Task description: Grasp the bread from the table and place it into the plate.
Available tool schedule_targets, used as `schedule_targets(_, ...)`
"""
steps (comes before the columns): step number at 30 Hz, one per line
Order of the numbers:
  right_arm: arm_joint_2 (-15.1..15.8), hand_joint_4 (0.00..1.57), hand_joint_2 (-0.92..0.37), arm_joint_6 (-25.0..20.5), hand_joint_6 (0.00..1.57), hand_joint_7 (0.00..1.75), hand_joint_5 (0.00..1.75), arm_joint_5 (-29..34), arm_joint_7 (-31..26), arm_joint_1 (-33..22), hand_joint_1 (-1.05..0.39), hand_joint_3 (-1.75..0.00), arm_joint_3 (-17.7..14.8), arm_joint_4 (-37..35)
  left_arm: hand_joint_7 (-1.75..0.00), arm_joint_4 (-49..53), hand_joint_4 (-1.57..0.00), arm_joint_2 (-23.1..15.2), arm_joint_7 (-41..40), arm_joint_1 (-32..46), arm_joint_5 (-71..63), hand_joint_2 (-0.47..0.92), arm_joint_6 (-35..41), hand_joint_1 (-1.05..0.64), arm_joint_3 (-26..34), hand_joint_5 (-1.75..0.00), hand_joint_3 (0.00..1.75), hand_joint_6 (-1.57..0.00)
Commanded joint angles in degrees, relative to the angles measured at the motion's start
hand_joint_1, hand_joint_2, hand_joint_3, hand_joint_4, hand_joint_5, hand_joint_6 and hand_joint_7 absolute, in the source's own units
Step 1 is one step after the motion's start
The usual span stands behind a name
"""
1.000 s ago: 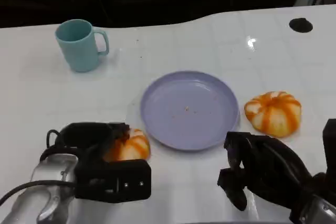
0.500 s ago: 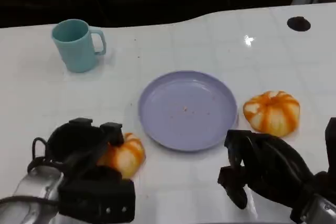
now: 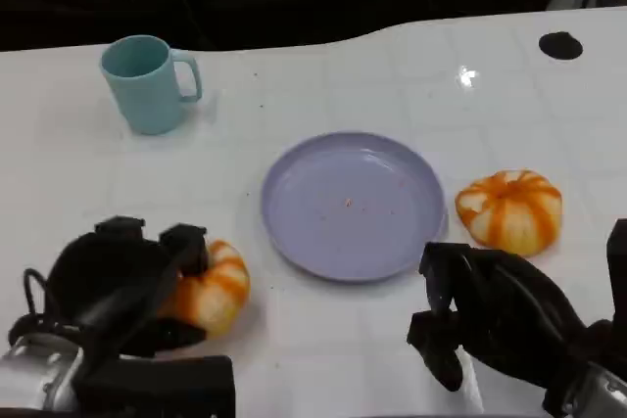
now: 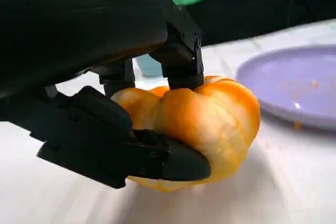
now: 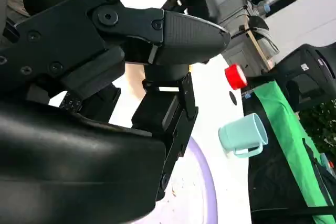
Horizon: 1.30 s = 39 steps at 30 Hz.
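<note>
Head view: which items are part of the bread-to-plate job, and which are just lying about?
In the job:
- bread, held by the left hand
- plate, nothing on it but crumbs

Lying about:
- second bread, right of the plate
- teal mug
- right hand, holding nothing

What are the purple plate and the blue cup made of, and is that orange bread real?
The plate looks like smooth matte plastic: even lilac colour, a soft sheen, a few crumbs. The cup seems the same kind of plastic, in plain teal. The bread in the left robot hand has a glossy orange-striped skin; it could be a soft toy or real, I can't tell.
</note>
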State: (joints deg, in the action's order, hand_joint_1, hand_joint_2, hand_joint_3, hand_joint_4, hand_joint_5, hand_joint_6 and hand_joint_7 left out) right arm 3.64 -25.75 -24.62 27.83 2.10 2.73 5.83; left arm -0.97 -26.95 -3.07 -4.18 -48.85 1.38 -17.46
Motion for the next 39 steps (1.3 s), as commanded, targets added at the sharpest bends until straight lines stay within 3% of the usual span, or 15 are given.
schedule_targets(1,0.55,1.27,-0.69,-0.16,1.08,1.57,1.64,-0.74,0.15,0.01,-0.95,-0.74,-0.62,0.1,-1.75,-2.69,-0.83,1.46,-2.88,0.69,1.68,0.68,0.3,-0.23,3.16,-1.75,0.88,-0.6)
schedule_targets(10,0.56,1.28,-0.69,-0.19,1.08,1.56,1.63,-1.02,0.5,0.28,-0.95,-0.72,-0.92,-0.89,-1.66,-0.83,-0.87,3.94,-8.22,-5.47,0.84,0.44,-2.56,-0.2,3.77,-1.75,1.19,-0.69)
schedule_targets(15,0.65,1.27,-0.69,-0.28,1.08,1.55,1.63,-0.9,0.66,0.24,-0.94,-0.71,-0.74,-1.14,-1.74,5.83,-0.87,6.37,-9.33,-12.49,2.98,0.45,-6.9,-0.21,2.36,-1.75,1.11,-0.63)
schedule_targets(19,0.65,1.27,-0.69,0.22,1.08,1.54,1.62,-0.67,1.03,0.04,-0.94,-0.72,-0.52,-1.54,-1.75,13.29,-0.91,8.07,-8.53,-18.88,5.43,0.45,-10.87,-0.21,0.79,-1.75,1.2,-0.67)
schedule_targets(22,0.81,1.27,-0.68,0.25,1.08,1.55,1.63,-0.38,1.03,-0.21,-0.95,-0.76,-0.23,-1.22,-1.75,19.16,-0.95,9.92,-8.49,-23.23,6.14,0.38,-13.04,-0.2,-0.78,-1.75,1.3,-0.72)
schedule_targets(27,1.06,1.27,-0.65,0.54,1.09,1.55,1.64,-0.45,1.59,-0.56,-0.97,-0.8,-0.22,-1.13,-1.74,27.59,-0.97,13.2,-8.19,-29.2,7.11,0.32,-15.36,-0.22,-3.15,-1.75,1.31,-0.72)
schedule_targets(29,1.12,1.27,-0.65,0.39,1.09,1.56,1.64,-0.53,1.58,-0.8,-0.96,-0.8,-0.26,-0.85,-1.6,31.54,-0.97,14.67,-8.49,-31.68,7.0,0.35,-16.1,-0.24,-4.42,-1.75,1.26,-0.77)
schedule_targets(32,1.14,1.27,-0.65,-0.02,1.08,1.56,1.64,-0.73,1.52,-0.95,-0.95,-0.82,-0.35,-0.6,-1.72,37.45,-0.98,16.85,-9.59,-34.92,7.0,0.37,-17.23,-0.25,-5.93,-1.75,1.25,-0.77)
schedule_targets(39,0.96,1.28,-0.64,0.2,1.09,1.56,1.63,-0.82,1.5,-1.35,-0.95,-0.83,-0.35,-0.21,-1.75,48.55,-0.98,20.69,-10.42,-40.39,7.09,0.36,-17.17,-0.23,-8.54,-1.75,1.21,-0.78)
